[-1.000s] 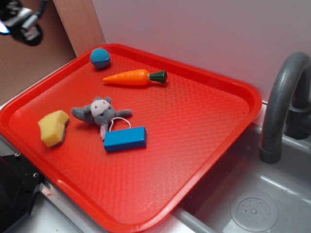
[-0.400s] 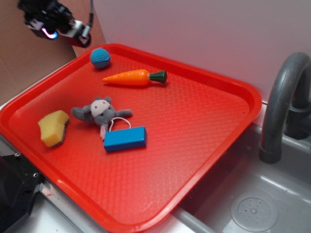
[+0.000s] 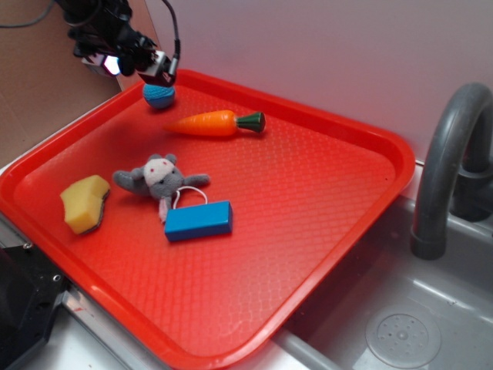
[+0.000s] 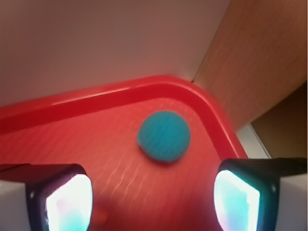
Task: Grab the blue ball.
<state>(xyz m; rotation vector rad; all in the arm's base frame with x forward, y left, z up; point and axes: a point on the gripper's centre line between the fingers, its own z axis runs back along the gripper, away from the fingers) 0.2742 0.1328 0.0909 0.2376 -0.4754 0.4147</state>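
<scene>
blue ball (image 3: pixel 159 95) | teal crochet, dk band | far tray corner | resting

The blue ball (image 3: pixel 159 95) lies in the tray's (image 3: pixel 323 231) far corner, seemingly beneath the fingers (image 3: pixel 158 68).

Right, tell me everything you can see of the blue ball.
The blue ball is small, round and teal, with a knitted or crocheted look and a darker blue band near its base in the exterior view. It lies on the red tray in the far corner, close to the rim, apart from the carrot. The gripper hangs open just above it, partly hiding its top; nothing grips it.
</scene>
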